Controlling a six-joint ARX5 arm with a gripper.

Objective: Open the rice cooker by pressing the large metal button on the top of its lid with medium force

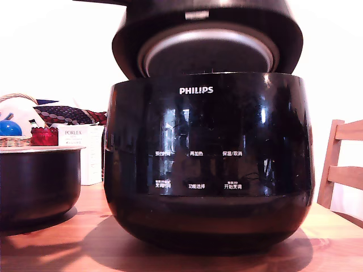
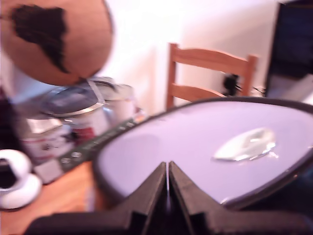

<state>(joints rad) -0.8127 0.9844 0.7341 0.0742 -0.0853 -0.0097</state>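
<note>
The rice cooker (image 1: pixel 207 161), large and glossy black, sits on a wooden table (image 1: pixel 57 249) and fills the middle of the exterior view. Its lid (image 1: pixel 207 39) is tilted up off the body, the pale round underside showing in the gap above the logo, so I judge the latch released. In the wrist view my gripper (image 2: pixel 167 171) has its two dark fingers pressed together, holding nothing, just above the lid's smooth top (image 2: pixel 195 147); a shiny oval (image 2: pixel 247 144), probably the metal button, lies a little ahead. To finish well, I should lift straight off and stay clear of the lid's swing. A smaller dark pot (image 1: pixel 37 184) stands at the exterior view's left.
</note>
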